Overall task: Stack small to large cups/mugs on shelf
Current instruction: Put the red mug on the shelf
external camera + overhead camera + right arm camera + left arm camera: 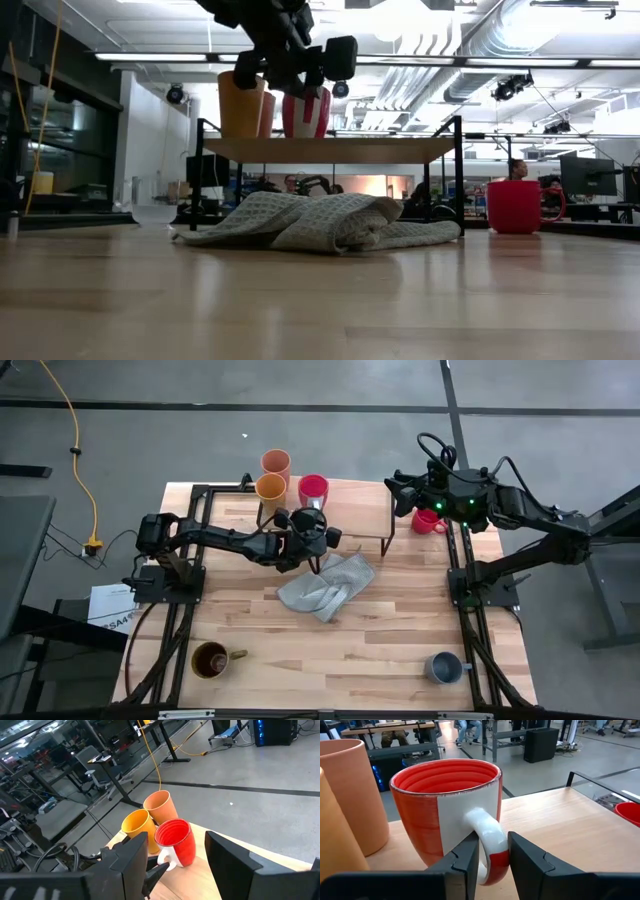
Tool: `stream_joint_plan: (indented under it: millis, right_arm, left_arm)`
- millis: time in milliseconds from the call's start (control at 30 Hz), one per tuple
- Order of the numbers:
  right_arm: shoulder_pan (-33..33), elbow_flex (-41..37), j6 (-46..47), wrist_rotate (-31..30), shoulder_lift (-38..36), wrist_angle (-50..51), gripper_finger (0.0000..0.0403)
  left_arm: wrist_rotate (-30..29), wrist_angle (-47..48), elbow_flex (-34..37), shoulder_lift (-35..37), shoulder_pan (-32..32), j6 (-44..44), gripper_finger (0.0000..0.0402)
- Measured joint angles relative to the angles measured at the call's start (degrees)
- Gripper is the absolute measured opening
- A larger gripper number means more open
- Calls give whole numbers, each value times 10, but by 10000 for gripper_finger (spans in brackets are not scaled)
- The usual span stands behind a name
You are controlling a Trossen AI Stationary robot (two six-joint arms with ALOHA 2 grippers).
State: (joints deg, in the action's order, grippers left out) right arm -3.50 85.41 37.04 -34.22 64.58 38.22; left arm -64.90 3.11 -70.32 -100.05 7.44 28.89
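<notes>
A red mug [313,487] with a white handle stands upright on the light-wood shelf [365,510], next to a yellow mug [270,487] and a peach-orange tumbler [275,461]. My left gripper [492,862] is shut on the red mug's handle; it also shows in the high view [308,525]. My right gripper [177,865] is open and empty, up in the air by the shelf's right end [405,495]. A second red mug [428,520] stands on the table right of the shelf. A brown mug [210,659] and a grey-blue mug [445,667] stand near the front edge. The glass cups are out of view. My left gripper pinches the red mug's white handle [490,837] between its two fingers [467,857], low on the loop. The fingers come level from the table's near side. The mug stands upright with its base on the shelf board [330,148].
A crumpled grey cloth [325,585] lies on the table just in front of the shelf, below my left arm. The shelf's black legs [390,530] stand at its corners. The shelf's right half is bare board.
</notes>
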Motion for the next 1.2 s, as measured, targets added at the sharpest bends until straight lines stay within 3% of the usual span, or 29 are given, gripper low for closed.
stream_joint_plan:
  millis: [1033,1200]
  right_arm:
    - [0,0,0,0,0,-3,189]
    - [0,0,0,0,0,-3,189]
  left_arm:
    - [35,5,0,6,-7,16,90]
    - [35,5,0,6,-8,-30,90]
